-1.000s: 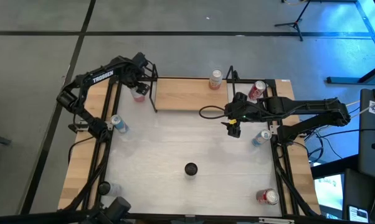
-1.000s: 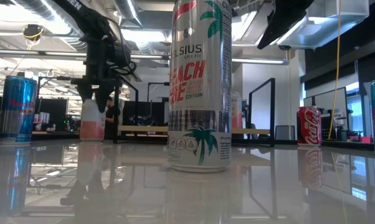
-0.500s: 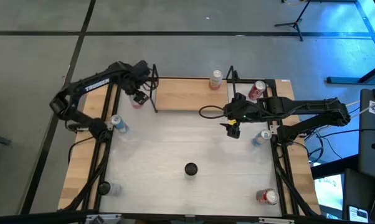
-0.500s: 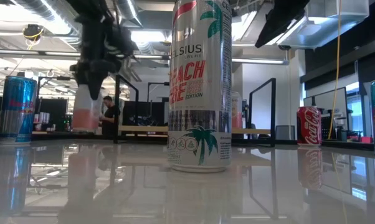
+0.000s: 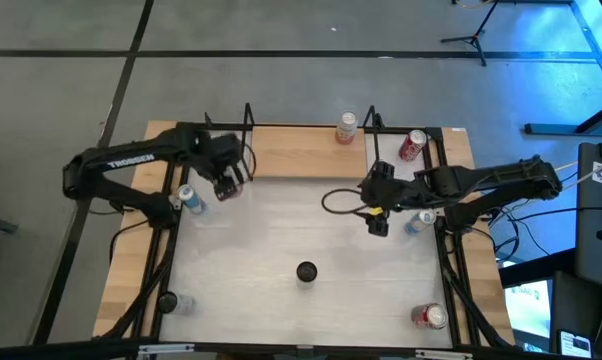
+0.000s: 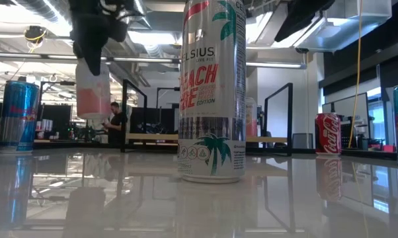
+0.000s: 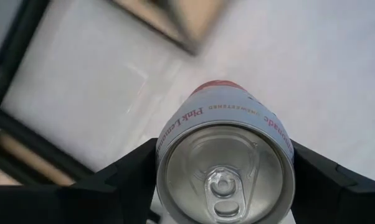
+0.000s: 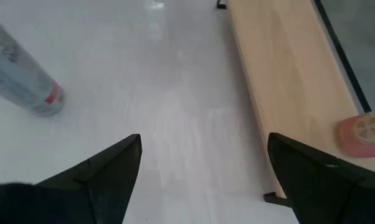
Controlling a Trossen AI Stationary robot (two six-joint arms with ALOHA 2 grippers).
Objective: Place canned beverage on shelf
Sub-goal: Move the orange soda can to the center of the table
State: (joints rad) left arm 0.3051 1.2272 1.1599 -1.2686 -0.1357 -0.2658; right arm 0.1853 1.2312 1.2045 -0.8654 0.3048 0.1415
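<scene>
Pink can [image 6: 93, 92] upright (held aloft), axis vertical.

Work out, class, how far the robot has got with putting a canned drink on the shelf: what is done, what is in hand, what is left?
Done: the left gripper has picked up the pink can, which hangs clear of the table. In hand: it holds the can upright beside the shelf, not over it. Left: carrying it onto the board and letting go. The right gripper hovers open, empty.
</scene>
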